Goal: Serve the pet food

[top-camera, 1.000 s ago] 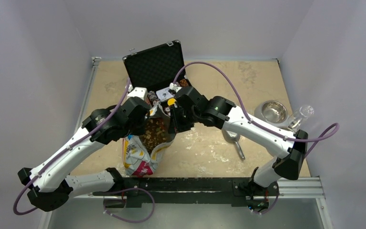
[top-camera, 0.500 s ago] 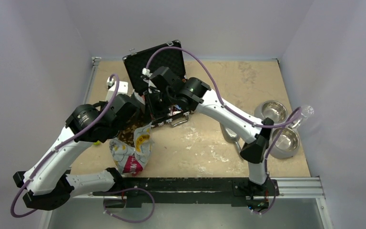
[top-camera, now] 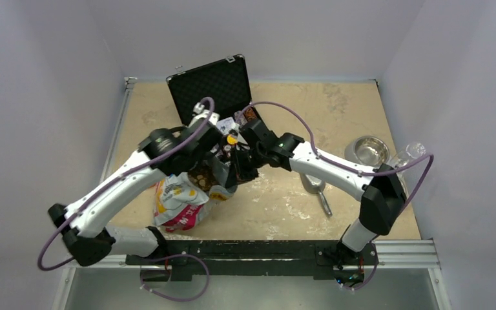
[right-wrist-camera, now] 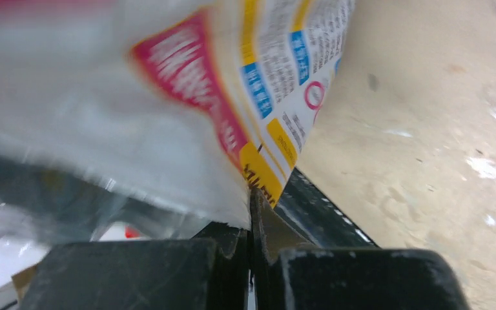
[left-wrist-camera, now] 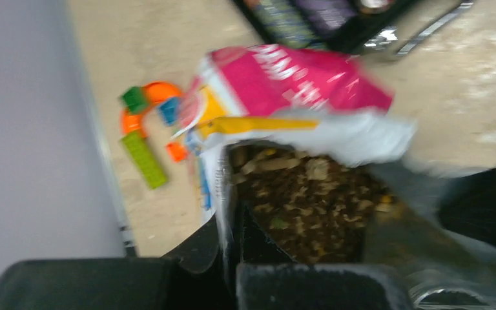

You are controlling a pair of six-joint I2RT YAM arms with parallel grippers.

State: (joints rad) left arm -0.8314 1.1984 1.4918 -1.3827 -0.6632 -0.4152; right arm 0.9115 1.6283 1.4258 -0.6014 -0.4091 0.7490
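The printed pet-food bag lies on the table with its mouth held open between both arms. Brown kibble, the pet food, fills the opening and also shows from above. My left gripper is shut on the left rim of the bag, one finger inside and one outside. My right gripper is shut on the opposite rim, pinching the yellow-edged film of the bag. From above the left gripper and right gripper sit at either side of the mouth.
An open black case stands just behind the bag. A steel bowl, a metal scoop and a clear cup are at the right. Orange and green toy blocks lie by the left wall.
The left jaws have closed on the bag's rim. Both arms have stayed at the bag's mouth, and the bag has shifted slightly.
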